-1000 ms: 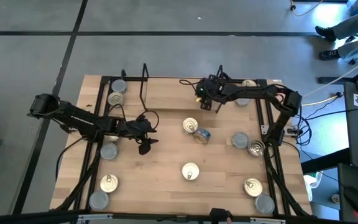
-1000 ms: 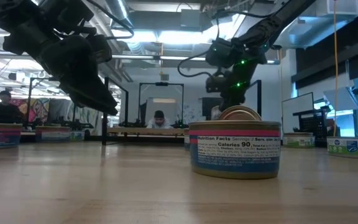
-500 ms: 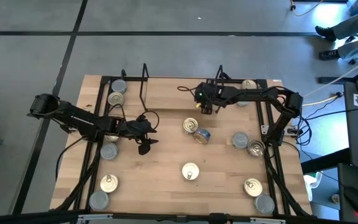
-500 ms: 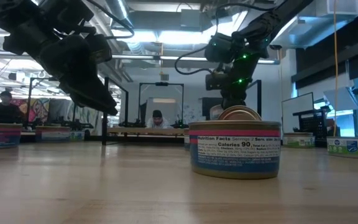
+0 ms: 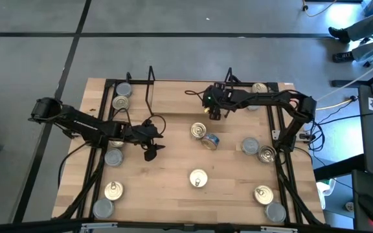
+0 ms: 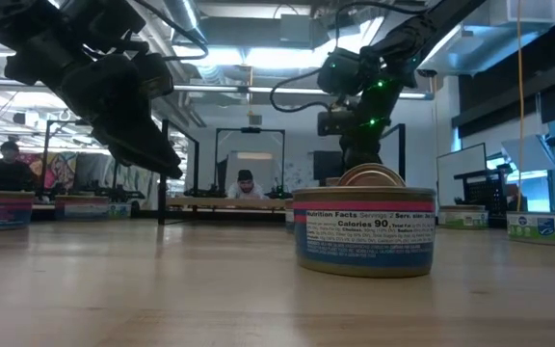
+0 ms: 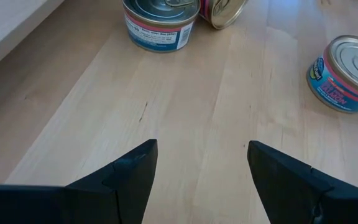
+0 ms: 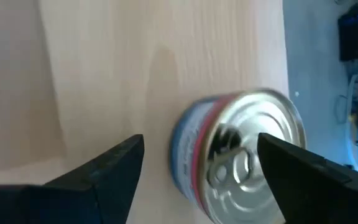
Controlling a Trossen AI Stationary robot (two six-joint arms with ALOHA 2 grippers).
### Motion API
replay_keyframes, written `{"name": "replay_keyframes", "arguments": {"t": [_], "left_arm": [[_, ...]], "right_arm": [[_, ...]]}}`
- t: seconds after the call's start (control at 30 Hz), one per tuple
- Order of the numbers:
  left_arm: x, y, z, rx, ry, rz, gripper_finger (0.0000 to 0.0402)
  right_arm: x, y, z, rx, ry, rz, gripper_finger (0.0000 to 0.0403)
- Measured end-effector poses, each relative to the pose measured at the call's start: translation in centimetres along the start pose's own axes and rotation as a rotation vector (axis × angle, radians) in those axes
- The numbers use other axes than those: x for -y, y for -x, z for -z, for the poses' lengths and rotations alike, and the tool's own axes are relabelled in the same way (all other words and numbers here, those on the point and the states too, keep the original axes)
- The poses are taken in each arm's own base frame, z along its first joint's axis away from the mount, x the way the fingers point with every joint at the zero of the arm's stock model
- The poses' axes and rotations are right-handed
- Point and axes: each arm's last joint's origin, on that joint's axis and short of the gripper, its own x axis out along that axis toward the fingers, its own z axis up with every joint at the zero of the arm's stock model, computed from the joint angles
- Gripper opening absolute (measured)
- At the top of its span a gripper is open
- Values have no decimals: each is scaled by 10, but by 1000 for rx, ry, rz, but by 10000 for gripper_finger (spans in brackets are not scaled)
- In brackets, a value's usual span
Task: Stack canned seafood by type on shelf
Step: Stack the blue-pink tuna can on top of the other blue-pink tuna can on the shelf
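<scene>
Short round gold-lidded tin (image 6: 364, 231) wears a blue label with a pink band; silver-grey-lidded tins (image 5: 250, 145) sit on pale wood table (image 5: 173, 188); thin black wire rack (image 5: 149, 81).

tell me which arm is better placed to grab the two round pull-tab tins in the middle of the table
Right, probably. The right gripper hangs open just beyond the two central pull-tab tins, with another tin between its fingers' line in its wrist view. The left gripper, also open, sits farther off.
</scene>
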Motion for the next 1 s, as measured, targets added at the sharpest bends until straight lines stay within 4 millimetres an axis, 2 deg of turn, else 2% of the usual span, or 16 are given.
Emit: {"name": "replay_keyframes", "arguments": {"t": [0.43, 0.77, 1.0], "left_arm": [[0, 0, 0, 1, 1, -2, 249], [-1, 0, -1, 2, 3, -4, 249], [-1, 0, -1, 3, 1, -5, 249]], "right_arm": [[-2, 1, -4, 35, 24, -1, 310], [12, -8, 1, -38, 12, 156, 310], [12, -4, -3, -19, 36, 164, 310]]}}
